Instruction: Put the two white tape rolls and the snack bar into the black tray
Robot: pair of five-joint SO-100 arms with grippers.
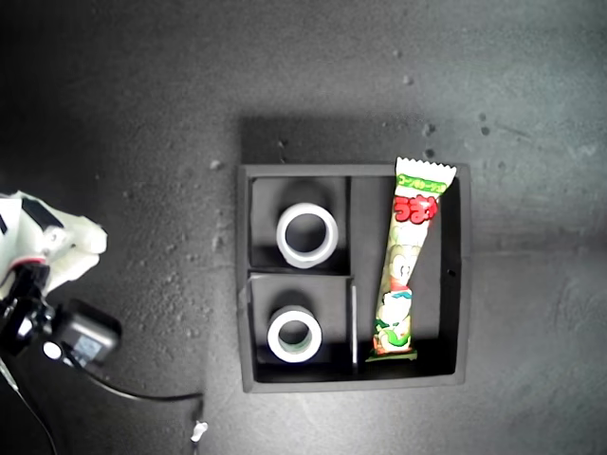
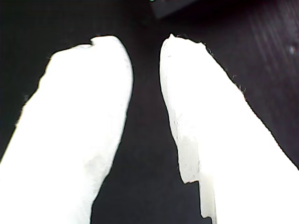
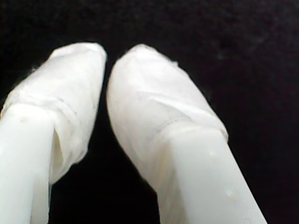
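The black tray [image 1: 353,381] lies in the middle of the exterior view. One white tape roll [image 1: 283,236] lies flat in its upper small compartment. The other tape roll [image 1: 274,335] lies in the lower small one. The snack bar [image 1: 408,265] lies lengthwise in the long compartment on the exterior view's right, its upper crimped end over the tray's rim. My first gripper [image 2: 140,42] is open over dark ground, nothing between its white fingers. My second gripper [image 3: 111,56] is shut and empty. An arm's white gripper [image 1: 59,248] sits at the exterior view's left edge, well away from the tray.
A black camera block [image 1: 83,339] and a cable [image 1: 142,396] trail from that arm at the exterior view's lower left. The dark mat [image 1: 313,66] carries small white specks around the tray. A grey edge [image 2: 170,7] shows beyond my first gripper's fingertips.
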